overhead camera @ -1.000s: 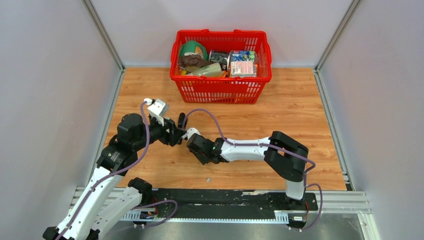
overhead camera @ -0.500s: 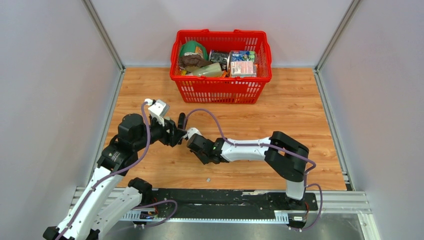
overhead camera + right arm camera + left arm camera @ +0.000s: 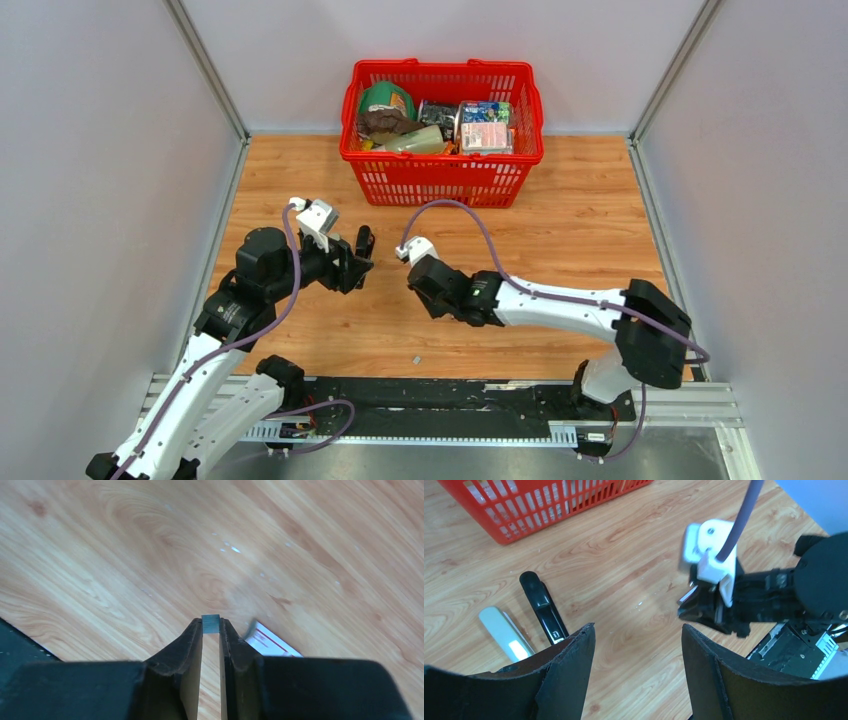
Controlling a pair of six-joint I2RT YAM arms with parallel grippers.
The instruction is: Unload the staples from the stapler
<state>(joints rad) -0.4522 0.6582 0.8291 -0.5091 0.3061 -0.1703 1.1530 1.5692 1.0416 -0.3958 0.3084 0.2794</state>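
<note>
With your right fingers [image 3: 196,634] pinching the staples [image 3: 210,623] and your left fingers [image 3: 574,666] spread wide above the stapler [image 3: 543,607], lying lower left in the left wrist view, set the strip gently on the bench [image 3: 300,555].

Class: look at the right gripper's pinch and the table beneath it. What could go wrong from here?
1. The right gripper pinches the small metal strip only at its very fingertips, so it might slip out.
2. If dropped, it could land by the white labelled box below and scatter.
</note>
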